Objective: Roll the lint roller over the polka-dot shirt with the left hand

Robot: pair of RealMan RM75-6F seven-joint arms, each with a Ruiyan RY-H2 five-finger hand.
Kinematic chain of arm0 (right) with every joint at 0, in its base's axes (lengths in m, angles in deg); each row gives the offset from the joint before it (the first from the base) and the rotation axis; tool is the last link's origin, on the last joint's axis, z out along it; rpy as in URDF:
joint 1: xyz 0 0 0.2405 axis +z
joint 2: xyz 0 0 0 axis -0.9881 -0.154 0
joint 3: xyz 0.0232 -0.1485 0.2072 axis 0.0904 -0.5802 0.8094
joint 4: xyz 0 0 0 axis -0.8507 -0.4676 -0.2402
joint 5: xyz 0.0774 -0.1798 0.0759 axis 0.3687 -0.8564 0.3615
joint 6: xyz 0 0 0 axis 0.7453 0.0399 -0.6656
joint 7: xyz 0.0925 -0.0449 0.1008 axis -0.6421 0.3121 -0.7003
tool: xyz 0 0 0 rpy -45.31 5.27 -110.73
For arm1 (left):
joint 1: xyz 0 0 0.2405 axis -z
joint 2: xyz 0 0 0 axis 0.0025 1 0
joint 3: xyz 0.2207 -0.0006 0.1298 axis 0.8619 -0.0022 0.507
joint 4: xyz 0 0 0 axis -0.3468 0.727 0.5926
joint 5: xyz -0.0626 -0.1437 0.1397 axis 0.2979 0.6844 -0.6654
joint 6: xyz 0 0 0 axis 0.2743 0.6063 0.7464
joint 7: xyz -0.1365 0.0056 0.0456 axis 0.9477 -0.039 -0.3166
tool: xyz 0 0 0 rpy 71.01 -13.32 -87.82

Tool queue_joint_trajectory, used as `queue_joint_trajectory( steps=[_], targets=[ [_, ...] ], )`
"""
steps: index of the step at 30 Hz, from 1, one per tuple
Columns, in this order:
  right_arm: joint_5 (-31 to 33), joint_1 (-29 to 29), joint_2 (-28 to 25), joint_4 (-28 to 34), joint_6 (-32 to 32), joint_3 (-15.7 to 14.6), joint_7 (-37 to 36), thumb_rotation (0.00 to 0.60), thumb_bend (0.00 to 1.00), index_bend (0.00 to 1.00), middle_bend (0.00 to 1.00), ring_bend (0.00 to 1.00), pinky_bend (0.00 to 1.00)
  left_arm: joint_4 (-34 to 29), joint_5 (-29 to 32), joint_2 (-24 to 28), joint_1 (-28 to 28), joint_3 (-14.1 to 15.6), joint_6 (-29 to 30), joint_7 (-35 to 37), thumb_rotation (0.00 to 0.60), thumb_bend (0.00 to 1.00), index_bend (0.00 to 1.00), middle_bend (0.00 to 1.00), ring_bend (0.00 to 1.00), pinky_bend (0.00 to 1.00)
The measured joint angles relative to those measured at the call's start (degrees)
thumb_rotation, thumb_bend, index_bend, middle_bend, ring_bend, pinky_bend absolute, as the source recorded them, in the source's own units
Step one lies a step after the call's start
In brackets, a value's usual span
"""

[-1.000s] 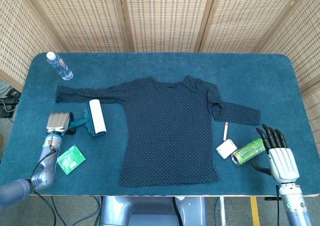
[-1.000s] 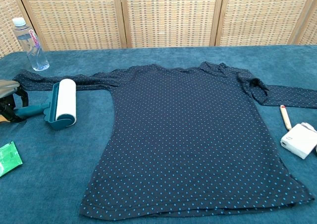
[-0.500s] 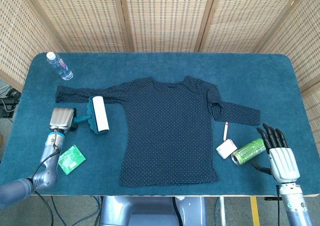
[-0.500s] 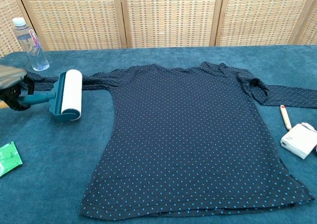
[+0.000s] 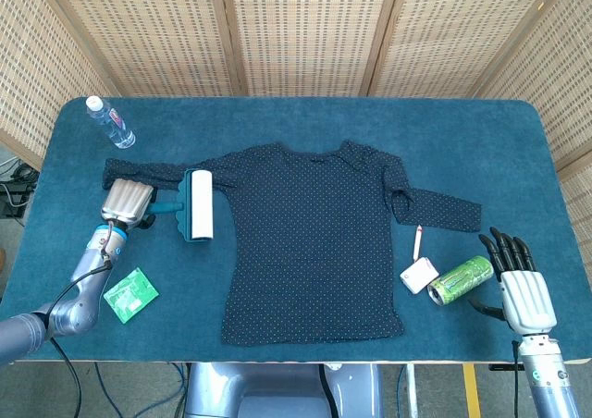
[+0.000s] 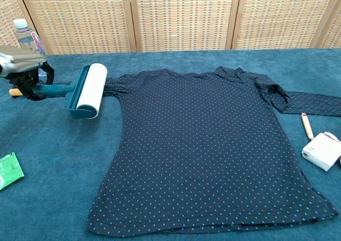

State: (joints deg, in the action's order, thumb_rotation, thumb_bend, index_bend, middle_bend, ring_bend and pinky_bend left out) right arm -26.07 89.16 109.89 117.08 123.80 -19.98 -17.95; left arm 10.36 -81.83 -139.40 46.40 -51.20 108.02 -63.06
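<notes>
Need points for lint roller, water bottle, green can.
lint roller [image 6: 90,89], chest view, on the white roll.
water bottle [image 5: 112,125], head view, on the clear body.
green can [image 5: 460,280], head view, on its side wall.

Left hand [image 5: 127,202] grips the lint roller [image 5: 198,204] at frame left.
Its white roll lies on the polka-dot shirt [image 5: 314,242] sleeve; right hand [image 5: 523,288] open, lower right.
</notes>
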Motion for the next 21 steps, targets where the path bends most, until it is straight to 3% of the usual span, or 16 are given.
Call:
queue_joint_trajectory(
  steps=[6,15,21],
  targets=[
    [1.4,0.3,0.3,-1.0,-1.1,0.5,-0.3,0.6,0.04,0.0,0.0,0.0,0.0,-1.5,5.9,0.6,4.2,0.4,-2.7,-5.1,0.6,0.68,0.88,0.85,0.67,0.62],
    [3.8,0.7,0.4,-2.6,-2.9,1.4,-1.6,0.6,0.04,0.0,0.0,0.0,0.0,-5.0,25.7,0.4,16.8,2.5,-1.9,-20.1,0.6,0.68,0.88,0.85,0.67,0.62],
    [4.1,0.7,0.2,-3.0,-3.2,1.7,-3.1,0.6,0.04,0.0,0.0,0.0,0.0,-5.9,36.6,-2.6,24.9,4.7,0.7,-27.6,0.6,0.68,0.88,0.85,0.67,0.62]
  ],
)
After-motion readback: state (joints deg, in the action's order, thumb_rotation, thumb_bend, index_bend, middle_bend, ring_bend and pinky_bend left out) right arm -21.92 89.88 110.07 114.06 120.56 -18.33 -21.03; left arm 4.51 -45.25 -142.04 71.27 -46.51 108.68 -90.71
